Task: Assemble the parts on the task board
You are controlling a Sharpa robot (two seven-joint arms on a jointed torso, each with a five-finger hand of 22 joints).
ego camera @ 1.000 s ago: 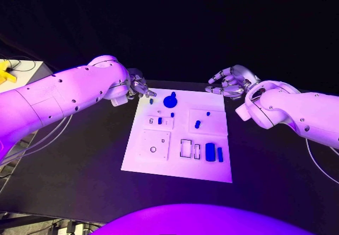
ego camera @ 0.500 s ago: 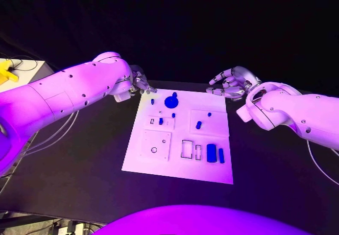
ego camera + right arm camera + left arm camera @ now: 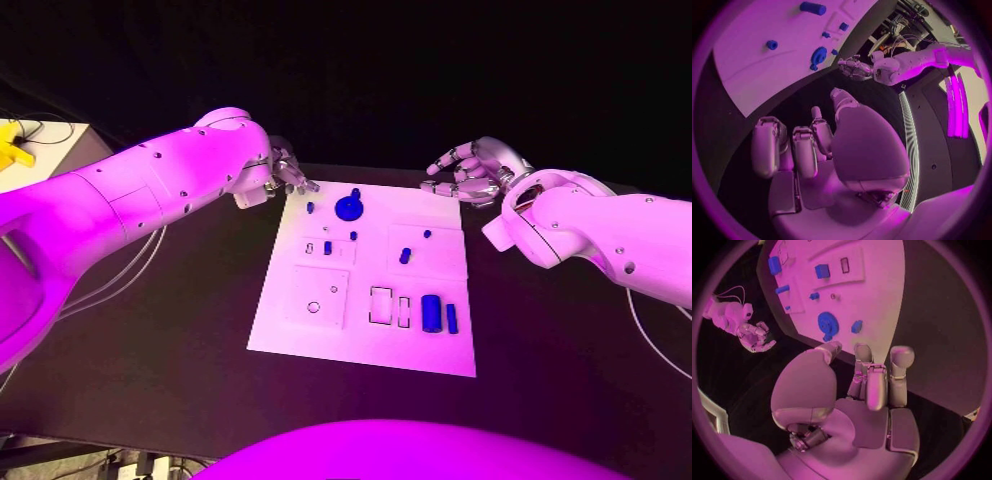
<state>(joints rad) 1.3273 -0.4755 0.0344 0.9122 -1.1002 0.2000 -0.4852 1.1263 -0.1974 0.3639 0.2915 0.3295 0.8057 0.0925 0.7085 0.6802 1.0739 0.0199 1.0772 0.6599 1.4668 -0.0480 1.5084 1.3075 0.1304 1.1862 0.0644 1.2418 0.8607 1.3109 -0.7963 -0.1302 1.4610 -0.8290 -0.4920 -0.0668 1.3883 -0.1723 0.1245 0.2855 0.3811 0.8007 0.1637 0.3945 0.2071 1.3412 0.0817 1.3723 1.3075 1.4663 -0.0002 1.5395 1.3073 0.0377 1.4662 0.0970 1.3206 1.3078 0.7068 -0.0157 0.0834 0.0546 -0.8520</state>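
Left hand edged slightly along far-left corner of task board over last second, fingers apart, holding nothing. Right hand unmoved at far-right corner, fingers loosely curled, empty. Round blue part untouched on board. Judgement: approach phase, no grasp yet.

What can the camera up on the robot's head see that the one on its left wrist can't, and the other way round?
Head view alone: the whole task board with its near edge, and both white arms reaching in from the sides. Left wrist view alone: the inside of the left hand, fingers apart and holding nothing, just off the board's far edge. Shared: the round blue part near that edge, smaller blue parts, and the empty right hand.
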